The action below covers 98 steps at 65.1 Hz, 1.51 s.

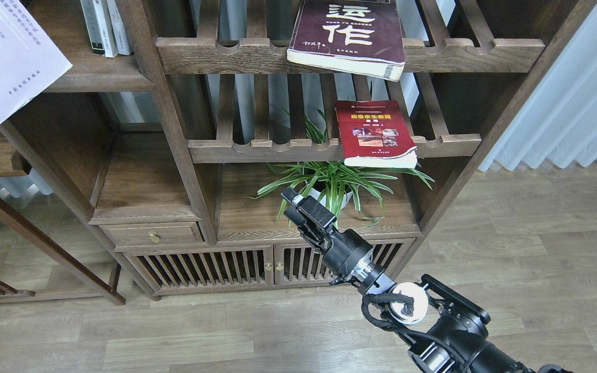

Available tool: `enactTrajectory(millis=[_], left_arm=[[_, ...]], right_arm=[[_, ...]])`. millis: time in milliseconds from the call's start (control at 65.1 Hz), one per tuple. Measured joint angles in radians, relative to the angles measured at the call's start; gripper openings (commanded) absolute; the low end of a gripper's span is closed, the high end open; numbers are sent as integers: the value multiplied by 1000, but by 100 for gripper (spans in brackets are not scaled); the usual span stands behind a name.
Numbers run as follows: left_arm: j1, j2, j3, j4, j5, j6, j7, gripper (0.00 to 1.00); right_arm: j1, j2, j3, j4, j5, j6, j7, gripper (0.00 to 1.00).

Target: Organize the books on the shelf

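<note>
reaching up below the red paperback with photo panels, which overhangs its rack, the right gripper carries nothing; its opening cannot be told.

Dark wooden bookcase on grey plank floor — white curtains behind.

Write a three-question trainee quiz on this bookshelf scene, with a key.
1. True or false: the red book lies on a slatted rack above the potted plant.
2. The maroon book rests: A) on the floor, B) on the upper slatted rack, C) in the drawer.
3. Which gripper is visible?

Key: 1 true. 2 B. 3 the right gripper, below the red book, holding nothing; the left is out of view.
</note>
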<state>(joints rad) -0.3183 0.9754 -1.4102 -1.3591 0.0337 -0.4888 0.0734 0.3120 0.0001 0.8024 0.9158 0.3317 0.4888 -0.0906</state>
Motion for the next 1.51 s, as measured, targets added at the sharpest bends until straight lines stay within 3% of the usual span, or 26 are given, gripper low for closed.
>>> enactTrajectory(millis=[476,569,645,891,1229,1398,1506], left_arm=[[-39,-69,-79,-2,92,6,1,0],[-48,-91,-95,-2,140,81,-1,0],[-71,-114,-106,-2,204,205,-3,0],[-202,-304,-76,32,411,353,-2,0],[-287,-408,-61,95,564,376,-11,0],[-423,-407,14,204,585,367,-64,0],[-465,-403,56,247,586,367,-67,0]], right_arm=[[6,0,0,-3,0,0,1,83],[6,0,-2,-4,0,0,1,83],[6,0,-3,-5,0,0,1,83],[6,0,-6,-5,0,0,2,83],[1,0,-7,-5,-2,0,2,83],[4,0,-5,-7,-2,0,2,83],[4,0,-5,-8,-2,0,2,83]])
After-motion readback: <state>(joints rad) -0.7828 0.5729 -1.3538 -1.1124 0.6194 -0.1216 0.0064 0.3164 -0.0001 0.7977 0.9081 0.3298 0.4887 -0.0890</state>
